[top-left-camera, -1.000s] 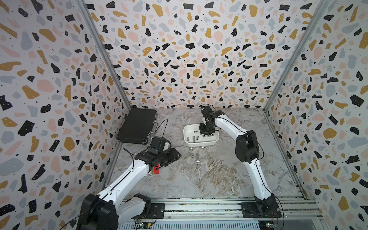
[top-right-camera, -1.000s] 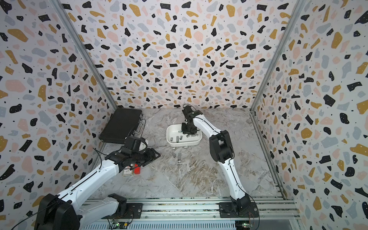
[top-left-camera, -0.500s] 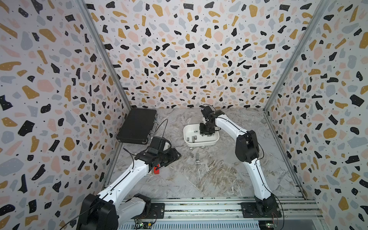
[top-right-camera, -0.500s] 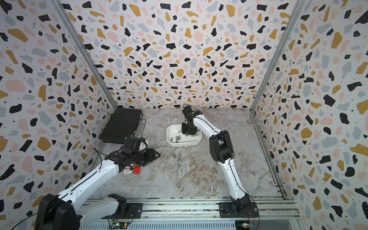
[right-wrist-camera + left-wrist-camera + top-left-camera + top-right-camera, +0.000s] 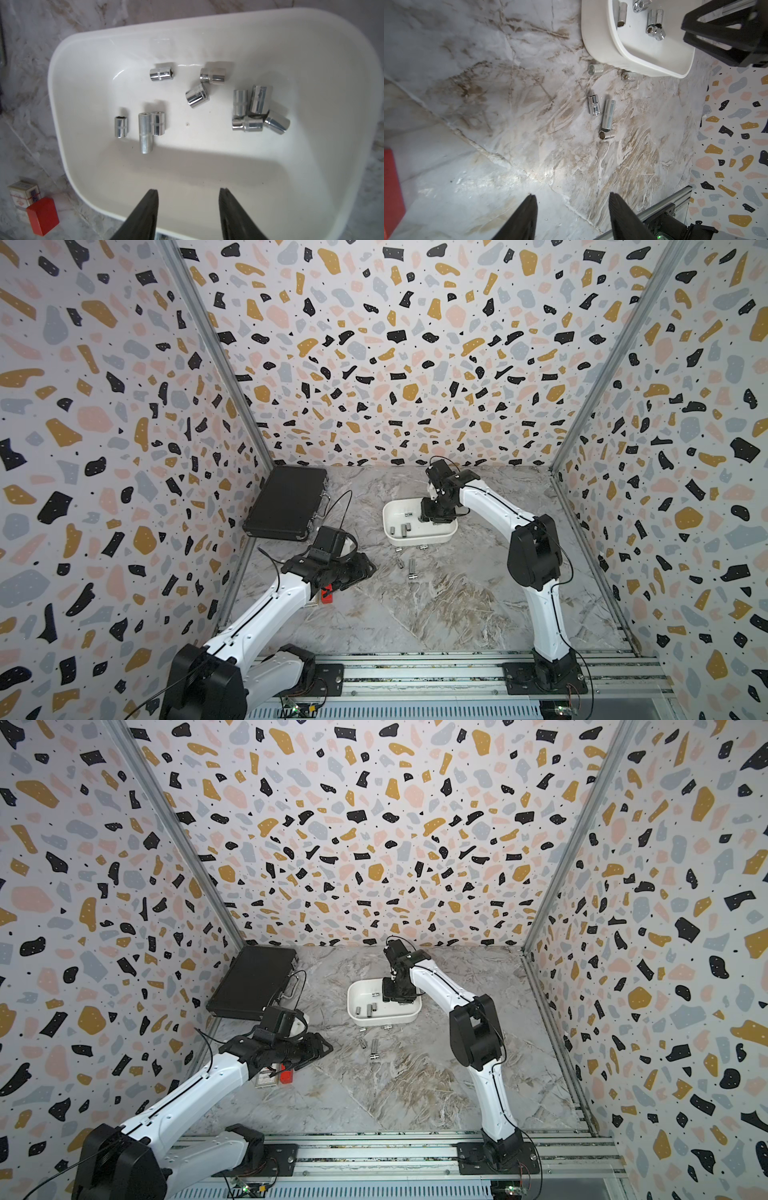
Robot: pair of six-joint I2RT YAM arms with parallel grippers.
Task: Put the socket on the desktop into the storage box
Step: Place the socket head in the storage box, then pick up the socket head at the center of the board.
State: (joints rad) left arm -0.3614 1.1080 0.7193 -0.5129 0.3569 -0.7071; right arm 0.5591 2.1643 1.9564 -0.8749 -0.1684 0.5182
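Desktop [image 5: 436, 614] front half open; loose sockets [image 5: 607, 114] beside storage box [image 5: 596, 41] edge; left fingers [image 5: 521, 220], right fingers [image 5: 145, 214] spread, empty.

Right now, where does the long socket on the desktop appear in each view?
Top view: long socket, on the desktop, on the robot's side of the storage box.
Top view: long socket, same spot by the storage box.
Left wrist: long socket, beside a short socket.
Right wrist: not in it.
Shared landmark: the white storage box.
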